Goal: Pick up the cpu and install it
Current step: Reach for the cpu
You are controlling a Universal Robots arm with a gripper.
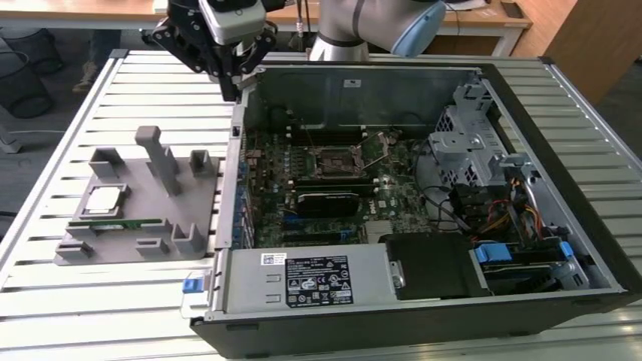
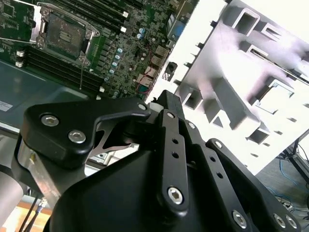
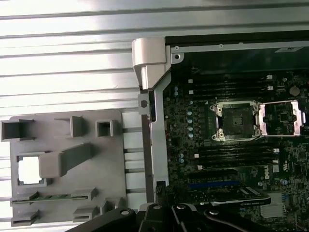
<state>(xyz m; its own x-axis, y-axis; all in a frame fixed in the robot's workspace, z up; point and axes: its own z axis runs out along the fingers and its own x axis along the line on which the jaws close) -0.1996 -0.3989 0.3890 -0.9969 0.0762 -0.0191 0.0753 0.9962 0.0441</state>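
Note:
The cpu is a small silvery square chip lying flat in a pocket of the grey holder, which stands on the slatted table at the exterior view's left. The first wrist view has the cpu as a bright square in the same holder. My gripper hangs high over the far left corner of the open computer case, well away from the cpu, shut and holding nothing. The bare black cpu socket sits on the motherboard with its metal frame swung open, also seen as the socket.
A thin green memory stick lies in the holder just in front of the cpu. Upright grey posts rise from the holder beside it. Inside the case are a power supply, drive cage and cables.

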